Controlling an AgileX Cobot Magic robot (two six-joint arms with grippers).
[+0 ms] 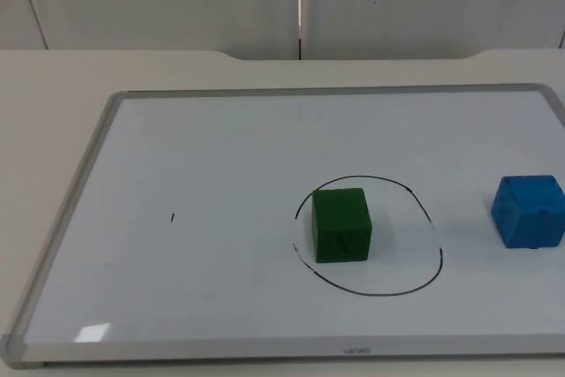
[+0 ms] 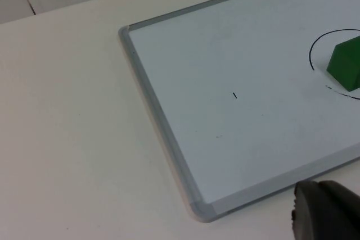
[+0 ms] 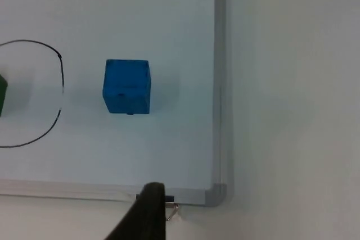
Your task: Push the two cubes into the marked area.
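Nearest the top camera, the framed whiteboard (image 1: 71,209) lies on the white table (image 1: 44,86), bearing a hand-drawn black circle (image 1: 424,209). Inside that circle sits the green cube (image 1: 341,224), while the blue cube (image 1: 529,211) rests well apart, outside the ring near the board's right edge. One black fingertip of the left gripper (image 2: 326,213) and one of the right gripper (image 3: 147,213) hang off the board's near edge, touching nothing; the left pincer is shut, but whether the right one is spread cannot be told.

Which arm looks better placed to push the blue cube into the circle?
Probably the right. The blue cube sits outside the drawn circle on the whiteboard's right side, in the right wrist view; the green cube is already inside.
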